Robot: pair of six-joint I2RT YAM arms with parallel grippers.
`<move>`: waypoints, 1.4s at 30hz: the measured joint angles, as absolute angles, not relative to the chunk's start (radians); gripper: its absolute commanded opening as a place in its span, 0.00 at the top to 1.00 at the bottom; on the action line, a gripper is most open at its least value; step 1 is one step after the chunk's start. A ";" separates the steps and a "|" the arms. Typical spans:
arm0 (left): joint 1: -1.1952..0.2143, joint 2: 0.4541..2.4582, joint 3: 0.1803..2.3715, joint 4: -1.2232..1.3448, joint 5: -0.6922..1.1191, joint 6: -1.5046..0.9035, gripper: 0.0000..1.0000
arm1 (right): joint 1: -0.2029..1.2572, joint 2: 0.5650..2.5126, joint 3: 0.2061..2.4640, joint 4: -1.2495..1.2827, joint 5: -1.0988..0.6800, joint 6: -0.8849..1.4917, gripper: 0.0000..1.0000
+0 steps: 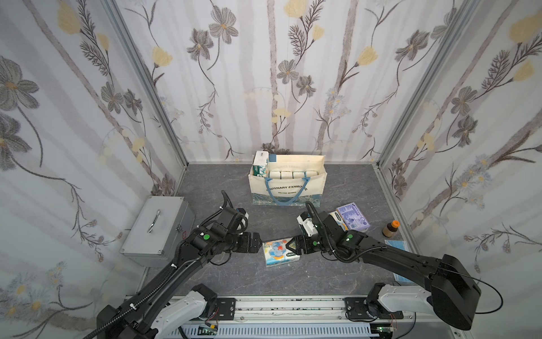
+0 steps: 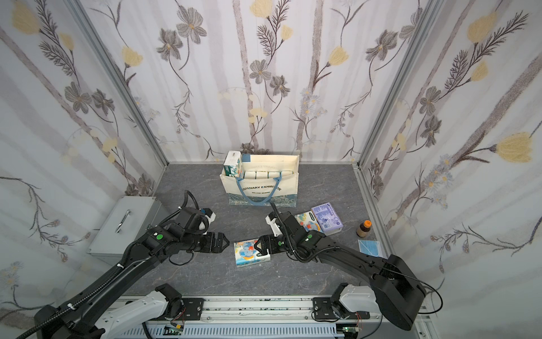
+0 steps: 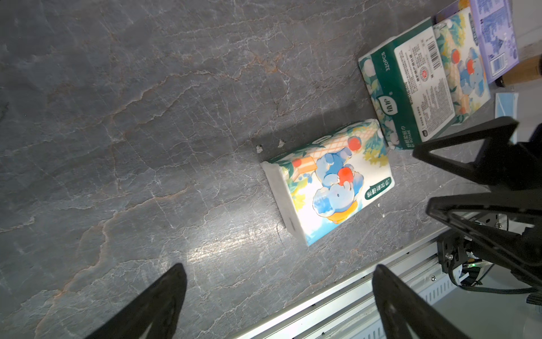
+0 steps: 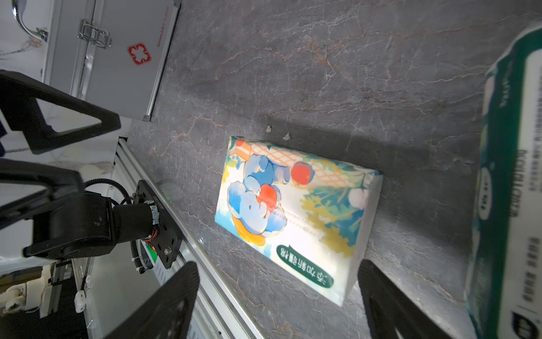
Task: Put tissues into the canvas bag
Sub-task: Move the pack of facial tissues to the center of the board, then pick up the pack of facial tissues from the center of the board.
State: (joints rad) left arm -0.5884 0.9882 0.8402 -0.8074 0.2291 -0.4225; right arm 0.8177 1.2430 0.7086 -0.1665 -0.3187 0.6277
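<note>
Black and spread wide, our left end effector (image 1: 257, 240) hovers beside the elephant tissue pack (image 1: 277, 253) lying flat on the table (image 1: 322, 273). Our right end effector (image 1: 291, 246), also spread, brackets its other end, we judge to grip it. Behind stands the canvas bag (image 1: 315, 187), partly filled.

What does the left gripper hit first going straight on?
Likely the elephant pack, lying flat just ahead of the left gripper; height is unclear, so it could pass above it.
</note>
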 measured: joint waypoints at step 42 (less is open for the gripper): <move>-0.627 1.243 0.498 -0.126 0.351 -0.677 0.59 | 0.701 1.118 0.538 -0.176 -0.371 0.646 0.14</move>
State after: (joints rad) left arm -0.6266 1.2434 0.4976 -0.1261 0.3511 -0.6765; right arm 0.7010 1.1183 0.5381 -0.1764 -0.3714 0.6460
